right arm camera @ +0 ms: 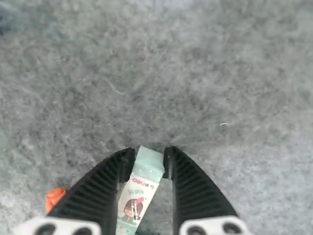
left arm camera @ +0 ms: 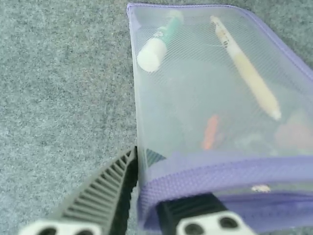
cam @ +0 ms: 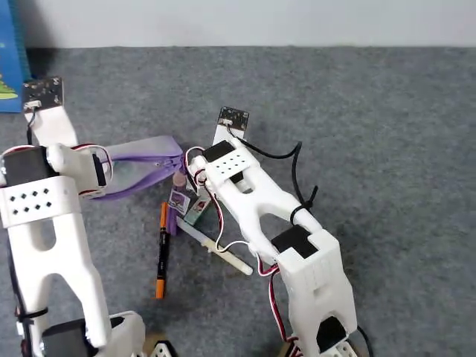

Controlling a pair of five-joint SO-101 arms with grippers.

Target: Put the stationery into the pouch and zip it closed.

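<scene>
A translucent purple pouch point(cam: 143, 169) lies left of centre, and my left gripper point(left arm camera: 146, 171) is shut on its zipper edge point(left arm camera: 220, 171). Through the mesh point(left arm camera: 195, 98) I see a green piece with a white cap, a cream pen and something orange; I cannot tell whether they are inside or behind it. My right gripper point(cam: 186, 196) point(right arm camera: 148, 156) is shut on a teal stationery piece with a picture label point(right arm camera: 142, 188) point(cam: 195, 209), just off the pouch's right end. An orange-and-black pen point(cam: 161, 251) and a white pen point(cam: 221, 251) lie on the mat.
Grey felt mat point(cam: 387, 134) covers the table, with open room to the right and at the back. A blue box point(cam: 11, 59) stands at the far left edge. The orange pen's cap point(right arm camera: 55, 198) shows beside my right fingers.
</scene>
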